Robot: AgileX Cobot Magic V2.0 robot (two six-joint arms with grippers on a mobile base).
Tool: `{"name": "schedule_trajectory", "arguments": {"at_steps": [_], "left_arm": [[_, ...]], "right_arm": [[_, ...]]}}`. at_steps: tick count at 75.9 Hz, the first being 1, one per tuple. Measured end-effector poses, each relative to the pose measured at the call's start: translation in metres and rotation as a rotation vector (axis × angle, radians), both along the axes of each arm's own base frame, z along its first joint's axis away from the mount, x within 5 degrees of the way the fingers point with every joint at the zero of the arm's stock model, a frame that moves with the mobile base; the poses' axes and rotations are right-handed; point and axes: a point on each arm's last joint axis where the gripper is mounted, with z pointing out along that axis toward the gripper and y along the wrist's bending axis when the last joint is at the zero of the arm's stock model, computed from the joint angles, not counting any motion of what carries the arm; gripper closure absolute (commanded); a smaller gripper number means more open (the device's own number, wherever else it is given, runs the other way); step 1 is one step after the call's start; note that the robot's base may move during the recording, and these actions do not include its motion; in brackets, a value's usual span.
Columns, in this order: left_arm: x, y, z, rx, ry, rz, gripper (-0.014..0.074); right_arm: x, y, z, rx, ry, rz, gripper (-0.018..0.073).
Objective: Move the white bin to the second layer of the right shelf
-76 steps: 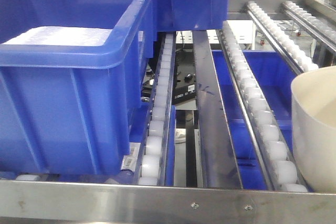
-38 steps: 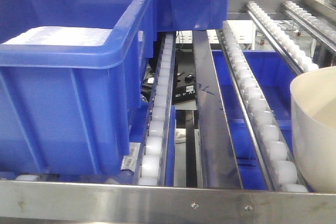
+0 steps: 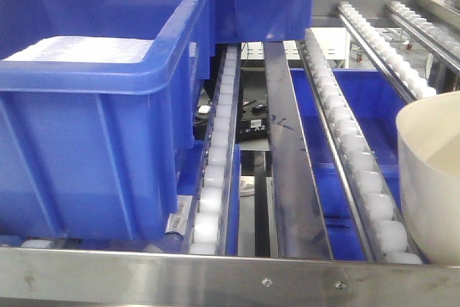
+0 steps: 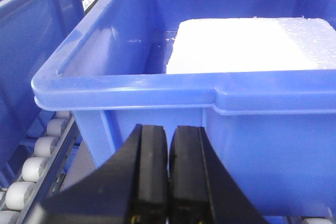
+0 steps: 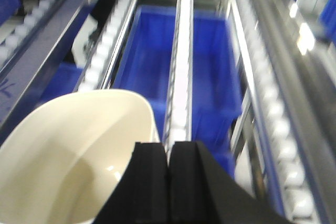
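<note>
Right arm's got this one, bin's on its side

The cream-white glossy plastic bin (image 5: 68, 156) sits over the roller rails (image 3: 359, 170), just left of the right gripper (image 5: 168, 182), whose fingers are pressed together; left gripper (image 4: 168, 182), also closed, faces a blue plastic crate (image 4: 220, 108).
</note>
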Motion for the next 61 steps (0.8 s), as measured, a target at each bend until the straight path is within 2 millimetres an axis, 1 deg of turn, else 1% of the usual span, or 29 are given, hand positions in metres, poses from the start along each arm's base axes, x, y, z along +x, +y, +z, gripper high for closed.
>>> {"name": "schedule_trajectory", "arguments": {"at_steps": [12,18,24,61], "left_arm": [[0.0,0.0,0.0,0.0,0.0,0.0,0.0512],[0.0,0.0,0.0,0.0,0.0,0.0,0.0512],[0.0,0.0,0.0,0.0,0.0,0.0,0.0512],[0.0,0.0,0.0,0.0,0.0,0.0,0.0512]], "right_arm": [[-0.006,0.0,-0.019,-0.005,-0.033,-0.002,0.0503],[-0.004,0.0,-0.032,0.023,-0.029,-0.008,0.0503],[-0.004,0.0,-0.039,0.053,-0.021,-0.009,0.0503],[-0.004,0.001,-0.038,0.071,-0.04,0.005,0.0503]]}}
